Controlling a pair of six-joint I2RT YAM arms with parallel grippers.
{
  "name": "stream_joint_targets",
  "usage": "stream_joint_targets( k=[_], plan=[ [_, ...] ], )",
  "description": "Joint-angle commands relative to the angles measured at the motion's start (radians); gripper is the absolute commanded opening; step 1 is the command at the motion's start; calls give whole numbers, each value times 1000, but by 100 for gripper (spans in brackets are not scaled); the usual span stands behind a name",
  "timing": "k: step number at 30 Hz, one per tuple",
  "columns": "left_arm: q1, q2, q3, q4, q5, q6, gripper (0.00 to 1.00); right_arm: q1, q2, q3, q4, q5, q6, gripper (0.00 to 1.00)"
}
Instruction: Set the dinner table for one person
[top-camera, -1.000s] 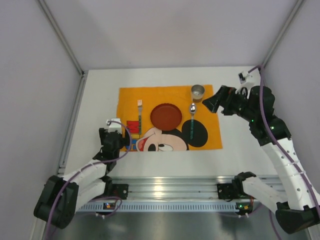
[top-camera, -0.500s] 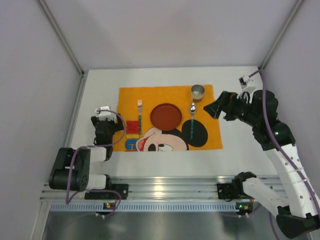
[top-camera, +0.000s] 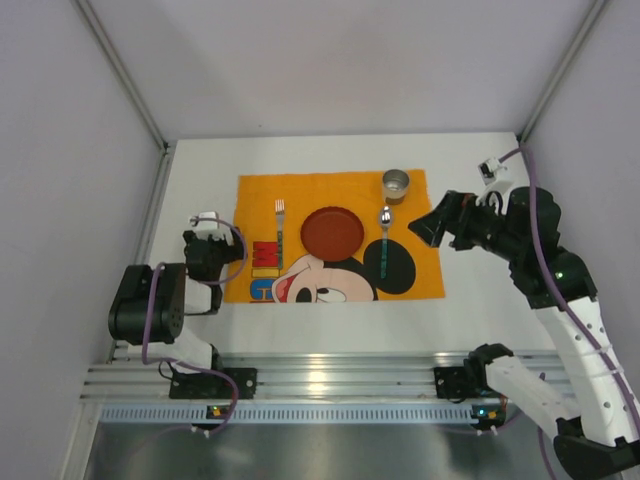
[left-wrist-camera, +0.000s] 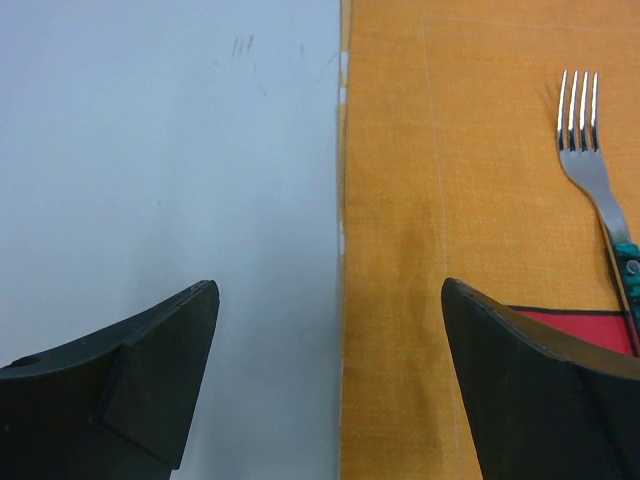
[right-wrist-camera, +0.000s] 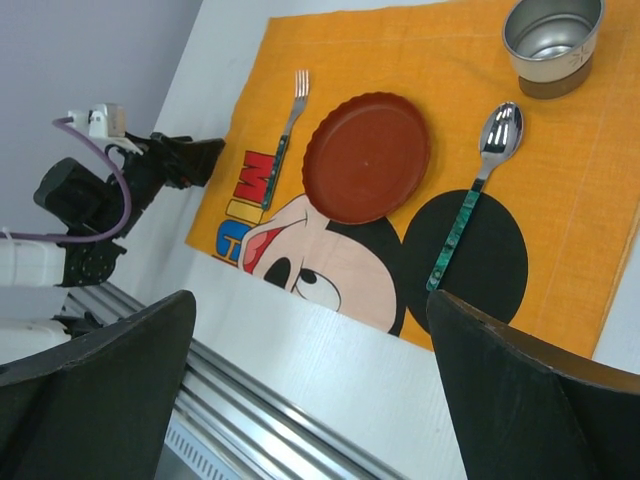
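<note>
The white dinner table (top-camera: 190, 190) carries an orange Mickey Mouse cloth (top-camera: 420, 262). On the cloth lie a fork (top-camera: 280, 225), a red plate (top-camera: 332, 232), a spoon (top-camera: 384, 240) and a metal cup (top-camera: 396, 184). My left gripper (top-camera: 212, 243) hangs open and empty just left of the cloth. In the left wrist view the left gripper (left-wrist-camera: 328, 290) straddles the cloth's edge (left-wrist-camera: 342, 250), with the fork (left-wrist-camera: 585, 150) ahead to the right. My right gripper (top-camera: 425, 225) is raised by the cloth's right side, open and empty. The right wrist view shows the right gripper (right-wrist-camera: 310, 300) above the plate (right-wrist-camera: 365, 155), spoon (right-wrist-camera: 470, 200) and cup (right-wrist-camera: 550, 40).
Grey walls close the table at the left, back and right. A metal rail (top-camera: 320, 385) with both arm bases runs along the near edge. The left arm (right-wrist-camera: 100, 190) is folded back close to its base.
The left gripper went toward the back of the table, by the cloth's left edge. The right gripper moved slightly toward the near edge. Both stayed open.
</note>
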Motion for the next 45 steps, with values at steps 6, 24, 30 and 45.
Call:
stream_joint_targets(
  k=[6,24,30,45],
  plan=[
    [-24,-9,45,61,-8,23,99,39,-33,-64,15,70,-104,100],
    [-23,-9,45,61,-9,23,98,127,258,-297,390,291,-140,100],
    [-23,-7,45,61,-9,23,98,219,323,-242,453,249,-108,100],
    [-23,-7,45,61,-11,23,98,427,444,33,355,291,-164,100]
  ],
)
